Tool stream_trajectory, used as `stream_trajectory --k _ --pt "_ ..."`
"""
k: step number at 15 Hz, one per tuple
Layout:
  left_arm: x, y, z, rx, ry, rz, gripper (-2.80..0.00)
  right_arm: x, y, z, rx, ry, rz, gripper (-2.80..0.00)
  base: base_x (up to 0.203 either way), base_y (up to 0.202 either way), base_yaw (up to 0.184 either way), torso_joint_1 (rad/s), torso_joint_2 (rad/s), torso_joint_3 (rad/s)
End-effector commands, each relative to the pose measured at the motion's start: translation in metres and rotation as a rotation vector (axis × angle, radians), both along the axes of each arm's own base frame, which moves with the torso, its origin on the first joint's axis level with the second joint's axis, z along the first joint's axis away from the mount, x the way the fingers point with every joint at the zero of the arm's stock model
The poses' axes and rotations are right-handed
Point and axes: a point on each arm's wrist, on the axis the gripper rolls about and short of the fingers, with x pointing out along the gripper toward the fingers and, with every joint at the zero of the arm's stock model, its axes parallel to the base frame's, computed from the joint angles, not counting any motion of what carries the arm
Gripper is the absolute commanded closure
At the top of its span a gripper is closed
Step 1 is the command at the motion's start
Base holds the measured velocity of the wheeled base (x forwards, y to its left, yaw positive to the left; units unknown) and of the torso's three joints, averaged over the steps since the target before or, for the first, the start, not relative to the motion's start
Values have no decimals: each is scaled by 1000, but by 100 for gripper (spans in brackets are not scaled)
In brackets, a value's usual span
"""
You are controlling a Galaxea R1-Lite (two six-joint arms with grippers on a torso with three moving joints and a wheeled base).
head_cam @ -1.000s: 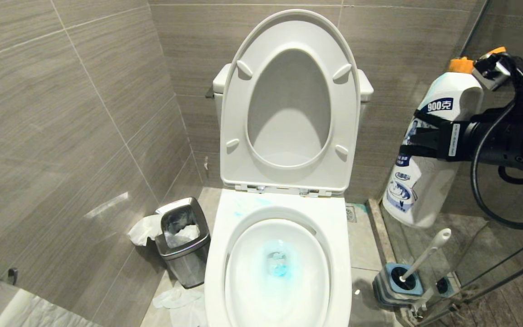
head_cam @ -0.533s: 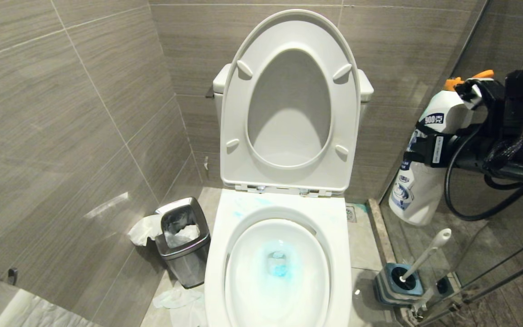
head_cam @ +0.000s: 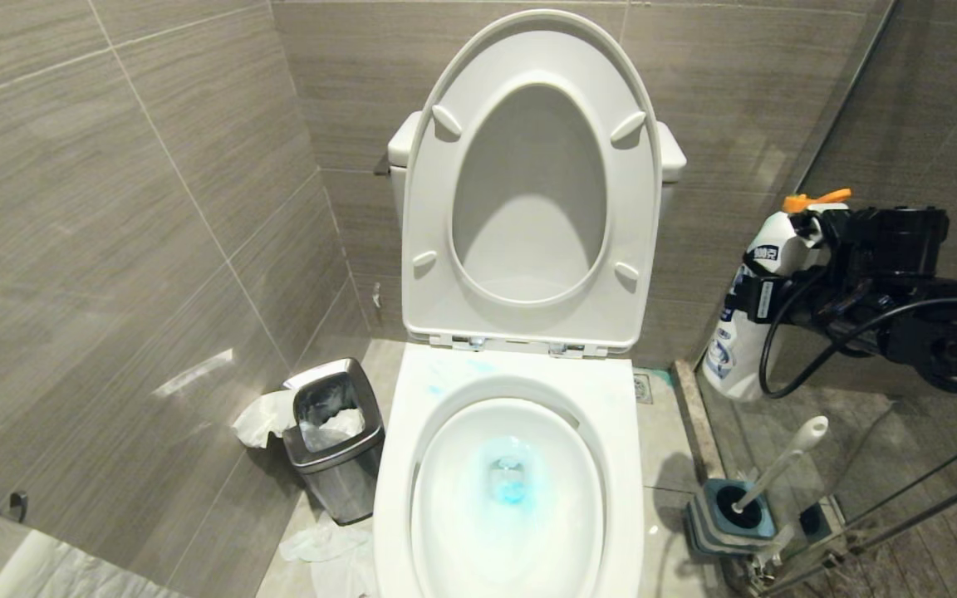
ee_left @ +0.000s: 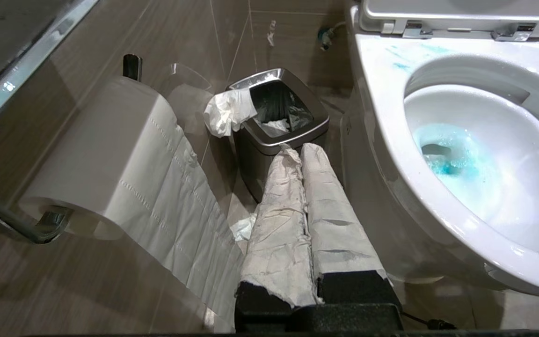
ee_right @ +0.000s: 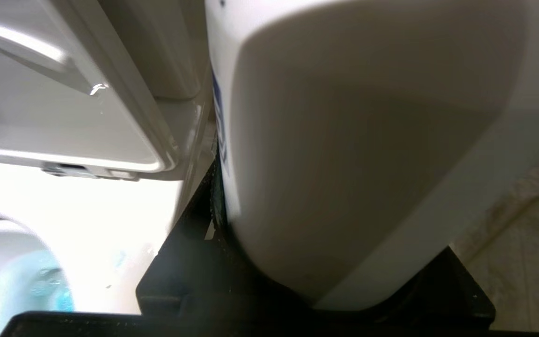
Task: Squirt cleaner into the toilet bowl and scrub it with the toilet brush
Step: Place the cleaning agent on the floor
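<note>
The bowl (head_cam: 508, 490) sits nearest, at 6 o'clock in the head view, with the cleaner (head_cam: 509, 483) pooled turquoise at its drain and faint smears on the rim; the squirting looks done. The brush (head_cam: 777, 469) stands at 4 o'clock on the floor, bristles down in its holder (head_cam: 728, 517), handle leaning up toward the right. Further off, at 3 o'clock, the right hand (head_cam: 757, 297) clamps a white bottle (head_cam: 736, 340) with an orange cap, carrying it upright above the floor beside the toilet. The left hand (ee_left: 303, 152) hangs low at the toilet's left side, fingers pressed together and empty, pointing at the bin (ee_left: 279, 124).

The step in hand seems to be parking the bottle. To do it well, bring it down upright onto flat floor near the wall, clear of the holder so the handle stays reachable, and release only once its base rests fully. Then approach the handle near its upper end and lift straight out before swinging over the bowl.
</note>
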Motion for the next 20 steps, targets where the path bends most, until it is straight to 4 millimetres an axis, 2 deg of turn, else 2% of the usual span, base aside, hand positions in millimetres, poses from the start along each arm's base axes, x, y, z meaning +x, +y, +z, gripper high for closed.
stream_trajectory --k 1,4,6,11,13,16,20 --pt "0 0 -1 0 5 -2 0 28 -4 -41 -13 46 10 0 0 0 0 7 6 -153" --pt "0 0 -1 1 5 -2 0 49 -3 -61 -18 17 39 0 0 0 0 0 -1 -182" --pt "0 0 -1 1 5 1 0 55 -3 -70 -30 6 64 0 0 0 0 5 -1 -191" --pt "0 0 -1 1 7 -2 0 72 -5 -75 -127 -98 86 0 0 0 0 6 4 -199" --pt "0 0 -1 1 7 -2 0 78 -4 -84 -155 -157 90 0 0 0 0 5 1 -197" --pt "0 0 -1 1 8 -2 0 85 -4 -95 -164 -191 89 0 0 0 0 3 5 -200" --pt "0 0 -1 1 8 -2 0 101 -3 -99 -164 -251 84 0 0 0 0 1 0 -201"
